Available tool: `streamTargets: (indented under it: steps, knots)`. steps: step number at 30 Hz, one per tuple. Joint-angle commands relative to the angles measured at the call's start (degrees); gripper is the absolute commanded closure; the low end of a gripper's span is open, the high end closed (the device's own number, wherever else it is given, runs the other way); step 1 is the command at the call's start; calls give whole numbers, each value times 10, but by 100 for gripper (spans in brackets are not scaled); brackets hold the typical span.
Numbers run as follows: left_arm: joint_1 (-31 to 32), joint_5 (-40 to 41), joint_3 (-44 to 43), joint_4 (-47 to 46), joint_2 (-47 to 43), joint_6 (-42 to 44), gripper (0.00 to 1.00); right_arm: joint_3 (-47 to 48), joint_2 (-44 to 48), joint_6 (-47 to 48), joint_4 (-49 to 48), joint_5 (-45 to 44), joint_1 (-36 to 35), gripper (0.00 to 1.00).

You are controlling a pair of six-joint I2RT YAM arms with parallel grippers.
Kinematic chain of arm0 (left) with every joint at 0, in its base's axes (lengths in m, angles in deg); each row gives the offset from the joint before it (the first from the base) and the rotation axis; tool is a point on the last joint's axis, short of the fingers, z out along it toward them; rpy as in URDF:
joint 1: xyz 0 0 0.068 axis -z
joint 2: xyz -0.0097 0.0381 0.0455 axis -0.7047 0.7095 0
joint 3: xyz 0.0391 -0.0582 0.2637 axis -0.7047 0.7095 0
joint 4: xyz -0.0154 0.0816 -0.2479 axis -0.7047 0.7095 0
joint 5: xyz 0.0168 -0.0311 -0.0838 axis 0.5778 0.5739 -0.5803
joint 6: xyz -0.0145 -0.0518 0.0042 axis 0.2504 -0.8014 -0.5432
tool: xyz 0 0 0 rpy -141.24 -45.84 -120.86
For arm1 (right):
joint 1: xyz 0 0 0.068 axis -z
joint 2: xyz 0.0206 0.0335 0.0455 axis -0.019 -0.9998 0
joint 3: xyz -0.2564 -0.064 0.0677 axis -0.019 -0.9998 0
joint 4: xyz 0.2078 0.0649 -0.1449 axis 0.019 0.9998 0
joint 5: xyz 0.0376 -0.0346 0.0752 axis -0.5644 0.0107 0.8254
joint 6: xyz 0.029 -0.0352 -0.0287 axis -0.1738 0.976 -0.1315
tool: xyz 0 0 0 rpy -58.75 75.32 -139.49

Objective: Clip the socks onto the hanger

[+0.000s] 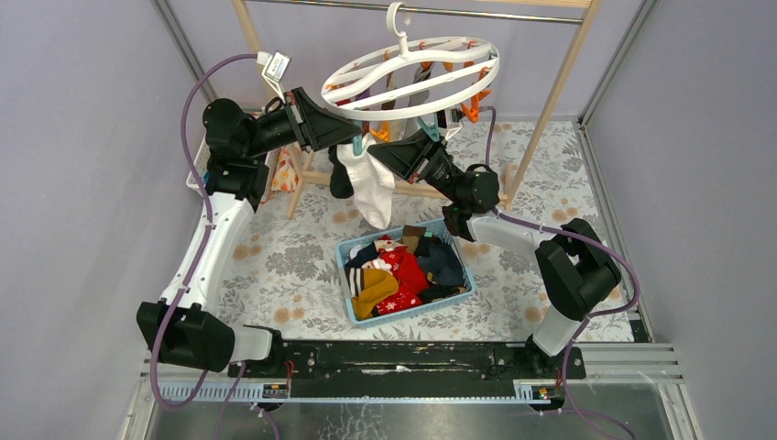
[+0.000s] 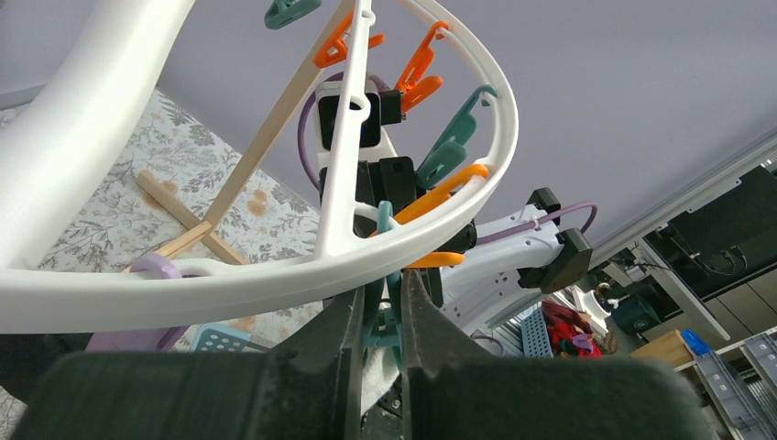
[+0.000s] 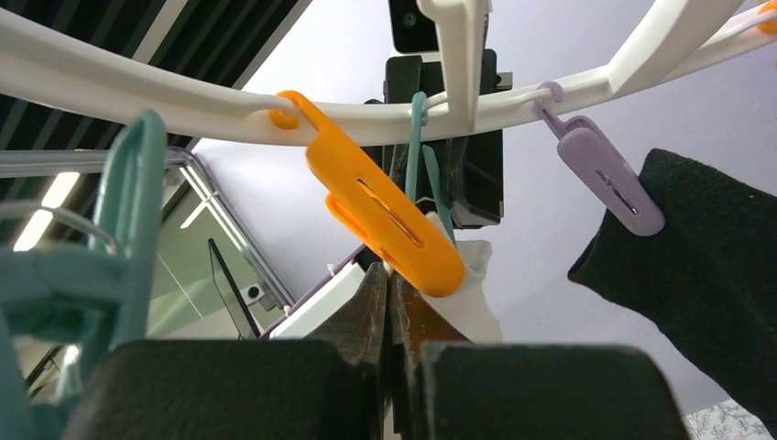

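Up above both jaws hangs the hanger (image 2: 229,289), a big white ring with clips all round it. Both arms reach up to its near edge, and the two sets of jaws are close together there. Far below the jaws, a blue bin (image 1: 412,308) sits on the surface (image 1: 275,266). It is full of socks (image 1: 403,270), so most of the job is not done yet.

Just below the jaws hangs a white sock (image 1: 374,188). A black sock (image 1: 341,176) hangs beside it on the left jaws' side, already on a purple clip (image 3: 600,179).

The left jaws are squeezing a teal clip (image 2: 380,321), with one finger on each side of it. A bit of white cloth shows right under that clip. The right jaws are shut tight. The white sock touches them at the tip, behind an orange clip (image 3: 385,206). I cannot tell if they pinch a bit of it.

I think the step in hand is clipping the white sock. One arm works the clip and the other brings the sock's top to it.

Next, I think the sock's edge must sit right inside the clip's mouth. Then the left jaws should let go slowly so the clip bites the cloth. The right jaws should move off only after that, or the sock may fall. After that, a new sock from the bin is needed.
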Motion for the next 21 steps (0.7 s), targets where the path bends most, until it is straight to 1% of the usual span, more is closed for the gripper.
streamTargets:
  steps: [1,3,5,8,10,12,14,16,18,21]
  knots:
    - [0,-30,-20,-13,-19,9,70,26,13,10,-75,-17,-6,100]
    - [0,-30,-20,-15,-21,8,65,27,14,12,-75,-21,-6,100]
    - [0,-30,-18,-15,-22,8,55,27,14,13,-75,-24,-6,100]
    - [0,-32,-17,-16,-24,8,52,27,14,12,-75,-26,-7,100]
    - [0,-33,-17,-15,-25,8,48,25,15,12,-75,-28,-7,100]
    - [0,-31,-16,-13,-27,10,41,23,18,14,-75,-30,-7,100]
    - [-1,-30,-15,-6,-31,15,31,18,21,16,-75,-35,-6,100]
    - [-2,-27,-15,10,-36,32,21,14,24,17,-75,-37,-6,98]
    - [-4,-25,-13,33,-41,54,19,9,26,17,-75,-39,-5,96]
    - [-10,-22,-5,71,-53,92,19,-1,34,21,-74,-40,-5,91]
